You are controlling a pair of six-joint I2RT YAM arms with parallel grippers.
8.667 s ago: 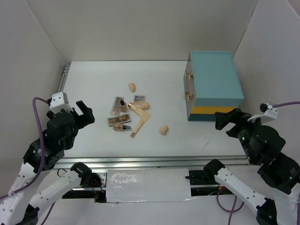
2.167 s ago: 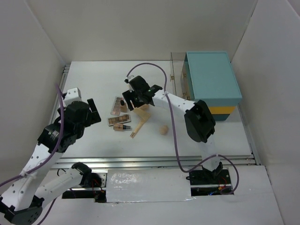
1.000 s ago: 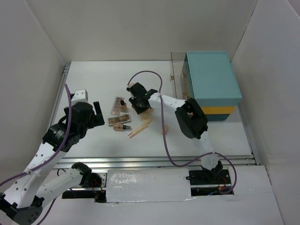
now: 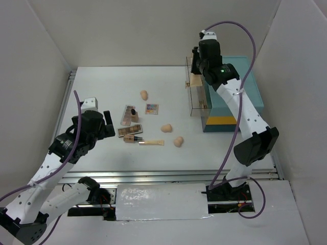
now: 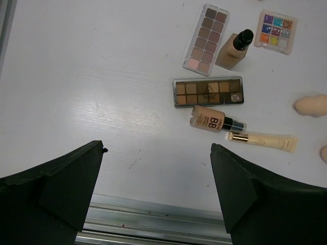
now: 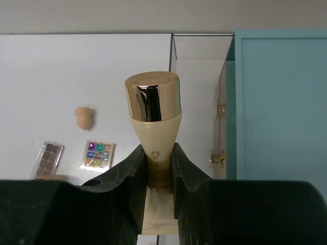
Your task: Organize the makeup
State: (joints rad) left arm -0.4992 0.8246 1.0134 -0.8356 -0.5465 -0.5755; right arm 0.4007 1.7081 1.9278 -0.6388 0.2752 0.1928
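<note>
My right gripper (image 4: 196, 69) is shut on a cream tube with a gold cap (image 6: 153, 115), raised at the back beside the teal case (image 4: 232, 87). In the right wrist view the fingers (image 6: 134, 168) clamp the tube's middle. The rest of the makeup lies mid-table: two brown palettes (image 4: 129, 115) (image 4: 129, 131), a colourful palette (image 4: 152, 108), a black-capped foundation bottle (image 5: 235, 48), a BB bottle (image 5: 212, 120), a thin gold-capped tube (image 4: 152, 142) and three peach sponges (image 4: 144, 95) (image 4: 166, 128) (image 4: 178, 141). My left gripper (image 5: 156, 148) hangs open just left of the palettes.
A clear drawer (image 4: 196, 97) stands open on the left side of the teal case, with brass latches (image 6: 218, 158) on the case. White walls enclose the table. An aluminium rail (image 5: 153, 227) runs along the near edge.
The right arm has lifted the gold-capped tube out of the makeup cluster and carried it back and right to the teal case. A sponge and thin tube now show. The left arm has come down a little.
</note>
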